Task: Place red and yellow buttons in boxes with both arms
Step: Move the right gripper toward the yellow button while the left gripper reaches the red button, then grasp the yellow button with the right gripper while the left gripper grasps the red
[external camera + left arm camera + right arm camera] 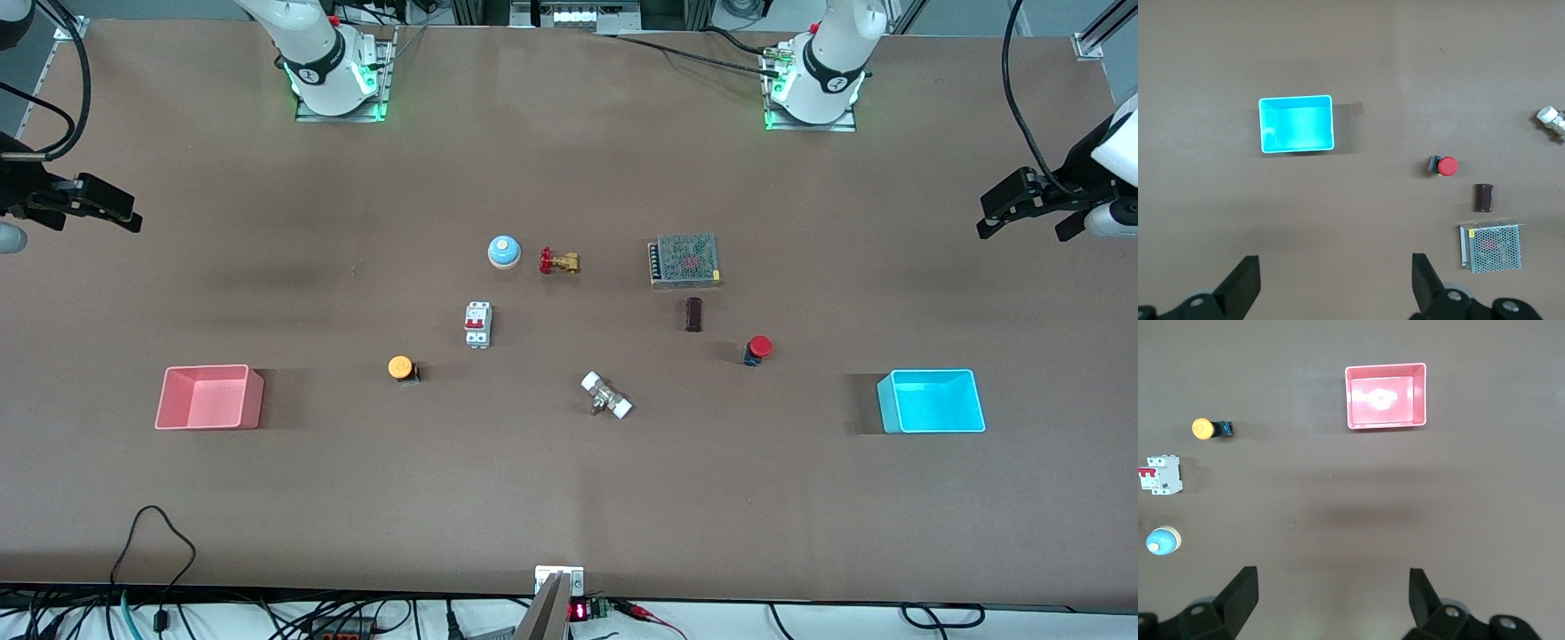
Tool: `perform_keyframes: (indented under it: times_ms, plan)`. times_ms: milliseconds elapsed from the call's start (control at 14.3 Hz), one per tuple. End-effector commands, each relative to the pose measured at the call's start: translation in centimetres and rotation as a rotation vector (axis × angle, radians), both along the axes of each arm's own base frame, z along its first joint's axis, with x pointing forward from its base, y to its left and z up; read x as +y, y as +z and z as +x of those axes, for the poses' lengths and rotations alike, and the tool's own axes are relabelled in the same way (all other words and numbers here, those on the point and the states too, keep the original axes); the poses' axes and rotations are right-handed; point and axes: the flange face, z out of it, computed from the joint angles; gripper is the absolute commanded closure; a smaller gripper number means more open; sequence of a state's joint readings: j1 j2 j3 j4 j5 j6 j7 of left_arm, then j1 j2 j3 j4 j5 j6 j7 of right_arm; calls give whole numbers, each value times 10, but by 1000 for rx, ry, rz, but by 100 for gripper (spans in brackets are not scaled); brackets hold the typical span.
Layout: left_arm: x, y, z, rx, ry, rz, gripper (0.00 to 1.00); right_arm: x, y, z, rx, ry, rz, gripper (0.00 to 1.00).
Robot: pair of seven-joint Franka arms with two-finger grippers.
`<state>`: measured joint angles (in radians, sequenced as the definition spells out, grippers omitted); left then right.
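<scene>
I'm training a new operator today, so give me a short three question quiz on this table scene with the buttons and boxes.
1. True or false: the red button already lies in the cyan box.
2. Which lies closest beside the yellow button?
A. the mesh block
B. the breaker
C. the cyan box
3. Fill in: the left gripper and right gripper both hang with fingers ____.

Key:
1. False. It lies on the table, apart from the box, toward the left arm's end.
2. B. The pink box sits toward the right arm's end, empty.
3. Open.
</scene>
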<state>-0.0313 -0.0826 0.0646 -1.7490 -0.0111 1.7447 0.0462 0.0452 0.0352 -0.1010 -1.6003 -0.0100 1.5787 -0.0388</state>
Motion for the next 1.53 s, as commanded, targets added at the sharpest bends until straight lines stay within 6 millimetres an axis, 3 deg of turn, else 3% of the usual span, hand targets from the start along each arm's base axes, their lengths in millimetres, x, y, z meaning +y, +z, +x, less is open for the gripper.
perform_keyframes:
  times_ms: [0,209,349,419,698,837,1047,1116,1465]
  plan:
    - [-3,-2,0,1,-8,-15,0,2,6,-7,0,3,-3,0]
    - [-7,-9,2,13,-13,-15,0,3,6,-6,-3,5,-5,0]
    - [-18,-28,11,42,12,-17,0,3,-2,-1,6,5,-8,0]
    - [-32,-42,15,43,21,-16,0,5,-8,3,9,5,-7,0]
    - [-69,-97,30,67,57,-17,0,11,-57,35,21,11,-6,0]
    - [-88,-120,38,77,74,-20,0,43,-99,58,24,55,-7,0]
    - [-112,-160,48,89,107,-25,0,133,-142,74,-2,193,-20,0]
    - [-120,-176,51,87,116,-29,0,152,-151,76,-16,223,-20,0]
    - [-154,-254,44,41,180,-61,0,209,-221,88,-42,138,-11,0]
